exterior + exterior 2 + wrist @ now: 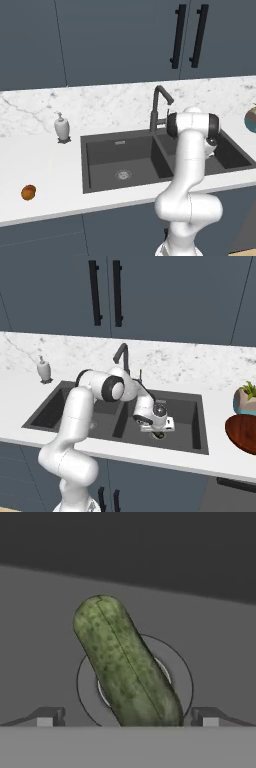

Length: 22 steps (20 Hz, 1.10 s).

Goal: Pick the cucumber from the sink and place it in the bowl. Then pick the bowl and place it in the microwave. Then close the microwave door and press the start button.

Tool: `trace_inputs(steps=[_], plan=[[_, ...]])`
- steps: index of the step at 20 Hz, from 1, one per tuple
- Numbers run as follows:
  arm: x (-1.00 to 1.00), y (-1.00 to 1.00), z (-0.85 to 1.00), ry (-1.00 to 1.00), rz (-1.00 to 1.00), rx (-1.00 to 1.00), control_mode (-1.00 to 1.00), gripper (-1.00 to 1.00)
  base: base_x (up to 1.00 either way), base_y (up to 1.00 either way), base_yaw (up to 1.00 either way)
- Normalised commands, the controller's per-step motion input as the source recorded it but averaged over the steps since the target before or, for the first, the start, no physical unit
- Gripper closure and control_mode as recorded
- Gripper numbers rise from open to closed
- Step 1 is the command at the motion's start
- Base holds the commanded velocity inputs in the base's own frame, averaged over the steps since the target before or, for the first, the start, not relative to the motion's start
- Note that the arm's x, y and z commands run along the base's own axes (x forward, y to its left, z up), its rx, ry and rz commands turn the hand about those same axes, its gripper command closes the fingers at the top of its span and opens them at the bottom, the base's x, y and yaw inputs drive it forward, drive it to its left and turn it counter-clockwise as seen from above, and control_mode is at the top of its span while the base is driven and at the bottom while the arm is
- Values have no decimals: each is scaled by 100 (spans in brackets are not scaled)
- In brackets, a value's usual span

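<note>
The cucumber (125,667), dark green and mottled, lies slantwise across the round drain (182,677) on the floor of the dark grey sink (185,416). My gripper (127,717) hangs just above it, open, with one fingertip (47,717) on each side of the cucumber's near end, touching nothing. In the right base view the gripper (157,428) is down in the right basin. The left base view has the arm standing in front of that basin (235,155). A round blue-teal and tan plant pot (251,120) is cut off by the right edge. The microwave is out of view.
The tall dark faucet (157,107) rises behind the divider between the basins. A soap dispenser (62,127) stands at the back left, and an orange-brown fruit (28,192) lies near the counter's front left. Right of the sink sit a teal plant pot (245,398) and a dark red round bowl (242,433).
</note>
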Motion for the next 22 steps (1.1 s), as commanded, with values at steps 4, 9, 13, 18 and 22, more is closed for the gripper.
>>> trace_inputs(steps=[4,9,13,18,22], plan=[[40,-8,-36,3,0,0,-100,-100,0,0,0],[5,-2,-31,0,0,0,-100,-100,0,0,0],[0,0,-35,0,4,0,-100,100,0,0,0],[-15,0,14,0,2,0,-100,100,0,0,0],[-51,0,90,-6,6,-3,-100,100,0,0,0]])
